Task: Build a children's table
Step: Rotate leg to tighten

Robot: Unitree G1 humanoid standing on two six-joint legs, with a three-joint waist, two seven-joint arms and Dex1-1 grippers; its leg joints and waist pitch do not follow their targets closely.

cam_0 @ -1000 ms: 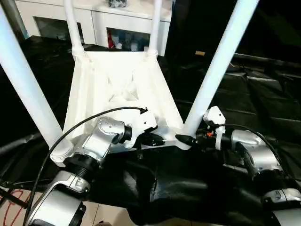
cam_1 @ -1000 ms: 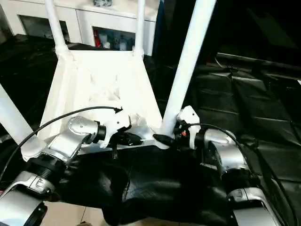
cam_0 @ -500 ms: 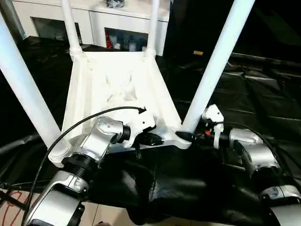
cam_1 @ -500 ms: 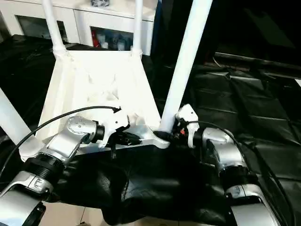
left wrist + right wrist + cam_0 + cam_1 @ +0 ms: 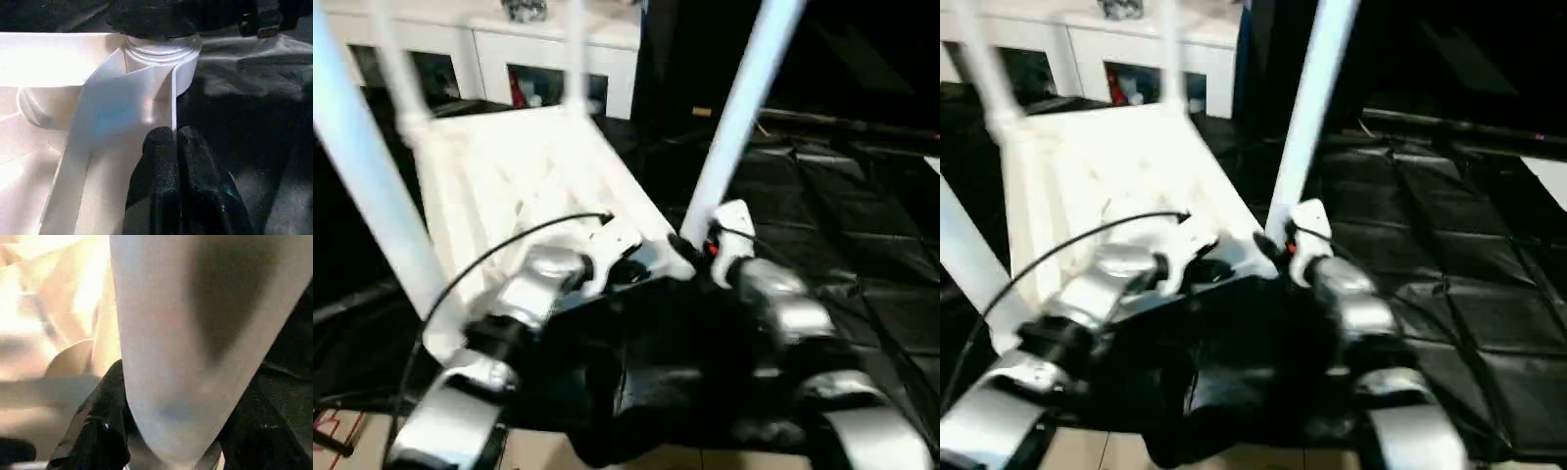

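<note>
Upturned on the black-draped work table (image 5: 862, 245), the tabletop (image 5: 499, 176) is steadied by the left gripper (image 5: 175, 147), pinched on its near rim, while the right gripper (image 5: 161, 431) straddles the near-right leg (image 5: 734, 117), apparently seating it.

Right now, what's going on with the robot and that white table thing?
The robot is working on a children's table that lies upside down on the black-draped work table, four legs up. Its left pincer is shut on the tabletop rim near a corner socket. Its right pincer grips the near right leg at its base.
</note>
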